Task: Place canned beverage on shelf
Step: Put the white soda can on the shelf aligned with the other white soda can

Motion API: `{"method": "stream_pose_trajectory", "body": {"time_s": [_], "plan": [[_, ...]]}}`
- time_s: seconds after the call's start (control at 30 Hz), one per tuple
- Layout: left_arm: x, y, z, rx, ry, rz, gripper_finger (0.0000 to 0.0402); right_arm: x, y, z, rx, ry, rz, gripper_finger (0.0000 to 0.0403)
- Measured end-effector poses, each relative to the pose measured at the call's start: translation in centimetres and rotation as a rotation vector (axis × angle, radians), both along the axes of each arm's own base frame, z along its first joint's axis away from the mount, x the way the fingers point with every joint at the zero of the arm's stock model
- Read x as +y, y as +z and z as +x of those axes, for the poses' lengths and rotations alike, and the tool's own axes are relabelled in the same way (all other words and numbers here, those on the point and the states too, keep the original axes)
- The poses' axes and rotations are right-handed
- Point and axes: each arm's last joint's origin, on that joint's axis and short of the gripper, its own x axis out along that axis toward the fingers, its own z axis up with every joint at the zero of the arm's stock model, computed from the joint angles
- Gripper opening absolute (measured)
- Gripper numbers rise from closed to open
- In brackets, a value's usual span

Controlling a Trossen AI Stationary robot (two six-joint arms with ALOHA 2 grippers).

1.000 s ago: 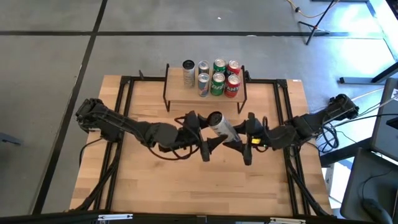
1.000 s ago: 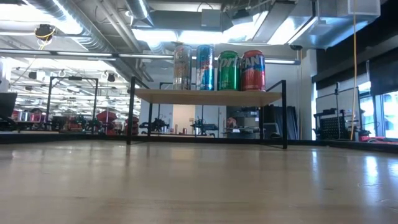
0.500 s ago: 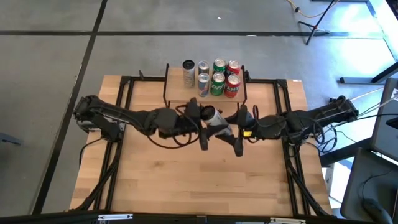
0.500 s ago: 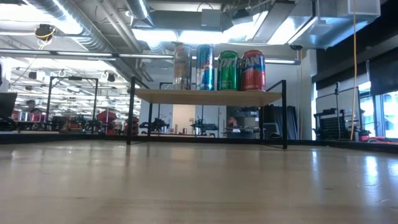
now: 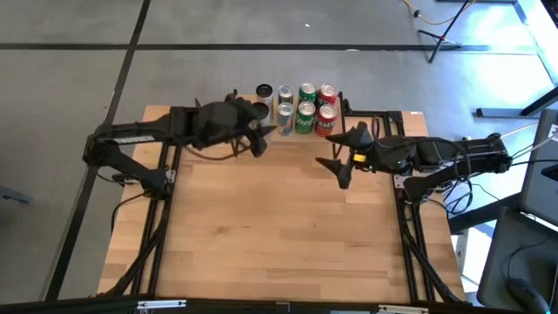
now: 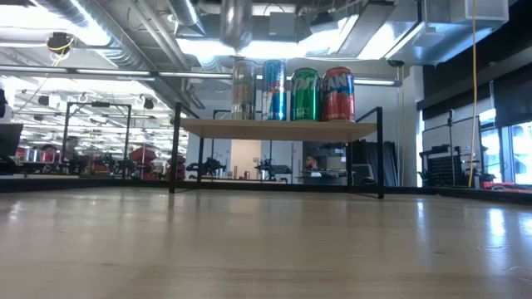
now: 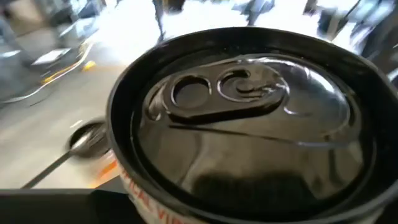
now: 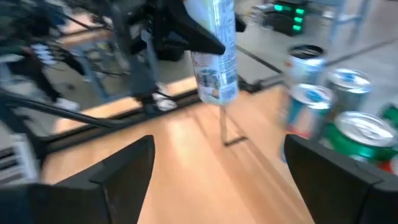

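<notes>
A silver can [image 8: 214, 53] with a dark lid [image 7: 242, 112] hangs upright in my left gripper [image 5: 259, 135], above the shelf's [image 5: 301, 138] near left part. In the low view only its lower end [image 6: 235, 21] shows, above the cans standing on the shelf [image 6: 278, 129]. Several cans, silver, blue, green and red [image 5: 305, 105], stand in two rows on the shelf top. My right gripper [image 5: 340, 159] stands open with nothing between its fingers [image 8: 124, 168], to the right of the shelf's near right corner. My left gripper is shut on the silver can's upper part [image 8: 208, 25], with dark fingers [image 8: 199, 37] on either side of its wall. It reaches in from the table's left. The can stands upright and lifted clear, its bottom end [image 8: 214, 93] free above the shelf.
The wooden table top [image 5: 279, 235] lies bare on the near side of both arms. Black frame rails [image 5: 161, 218] run along its left and right sides. The standing cans fill the shelf's middle and right.
My left gripper has taken the can from my right gripper over the table's middle and carried it toward the far edge, up to the shelf's left part. The can has turned from tilted to upright. My right gripper has opened, let go and moved toward the far edge.
</notes>
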Motion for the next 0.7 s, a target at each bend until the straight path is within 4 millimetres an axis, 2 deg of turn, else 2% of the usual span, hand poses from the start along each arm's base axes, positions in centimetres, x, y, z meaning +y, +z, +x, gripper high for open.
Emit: {"method": "stream_pose_trajectory", "body": {"time_s": [0.07,0.13,0.27,0.37,0.5,0.7], "plan": [[1.6,-1.2,0.1,0.066,0.028,0.013,0.0215,-0.3,-0.3,0.0,0.031,-0.031,-0.014,0.0334],[2.9,-2.2,0.4,0.055,0.013,0.007,0.0215,-0.6,-0.6,0.2,0.045,-0.063,-0.016,0.0331],[5.5,-5.7,0.7,0.030,0.004,-0.020,0.0215,-1.0,-1.4,0.7,0.089,-0.103,-0.018,0.0330],[7.2,-7.8,0.2,0.048,0.026,-0.048,0.0215,-1.2,-1.7,1.0,0.105,-0.126,-0.026,0.0330],[8.5,-9.7,0.0,-0.005,-0.020,-0.047,0.0215,-1.1,-1.9,1.5,0.111,-0.136,-0.023,0.0330],[9.6,-11.4,-0.6,0.001,-0.023,-0.042,0.0215,-1.0,-2.6,2.0,0.128,-0.151,0.014,0.0330]]}}
